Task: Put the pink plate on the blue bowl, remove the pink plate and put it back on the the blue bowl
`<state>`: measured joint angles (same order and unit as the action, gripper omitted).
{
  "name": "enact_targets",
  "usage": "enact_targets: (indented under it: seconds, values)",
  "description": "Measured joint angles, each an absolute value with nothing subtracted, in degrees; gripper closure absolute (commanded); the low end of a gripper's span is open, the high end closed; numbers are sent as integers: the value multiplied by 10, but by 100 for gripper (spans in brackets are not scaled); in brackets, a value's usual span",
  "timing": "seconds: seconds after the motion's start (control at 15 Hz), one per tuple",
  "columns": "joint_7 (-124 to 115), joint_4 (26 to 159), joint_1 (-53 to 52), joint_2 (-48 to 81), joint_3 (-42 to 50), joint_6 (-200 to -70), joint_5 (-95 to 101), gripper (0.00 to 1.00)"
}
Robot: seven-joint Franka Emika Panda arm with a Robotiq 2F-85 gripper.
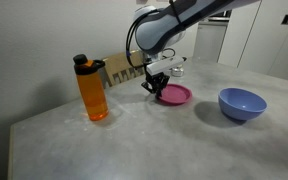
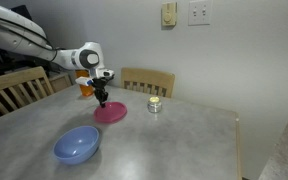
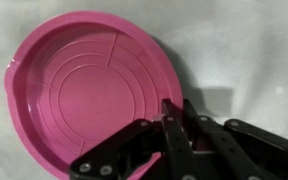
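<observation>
The pink plate (image 1: 174,95) lies flat on the grey table, also in an exterior view (image 2: 110,113). In the wrist view it (image 3: 84,90) fills the left of the frame. My gripper (image 1: 156,88) (image 2: 101,102) points down at the plate's rim. In the wrist view its fingers (image 3: 174,110) are closed on the rim, one inside and one outside. The blue bowl (image 1: 242,103) (image 2: 76,145) stands empty on the table, apart from the plate and the gripper.
An orange bottle with a black cap (image 1: 92,90) stands on the table near the plate. A small jar (image 2: 155,104) sits by the far edge. Wooden chairs (image 2: 149,80) line the table's far side. A wooden chair back (image 1: 117,68) is behind the gripper.
</observation>
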<state>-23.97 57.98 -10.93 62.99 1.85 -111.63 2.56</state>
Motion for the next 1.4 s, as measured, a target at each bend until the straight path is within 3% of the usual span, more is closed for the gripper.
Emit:
enact_targets:
  seconds: [0.67,1.4]
  values:
    - [-282,623,-145,545,47,-1026,69,97]
    - [-412,847,-143,371,74,-1035,71,97]
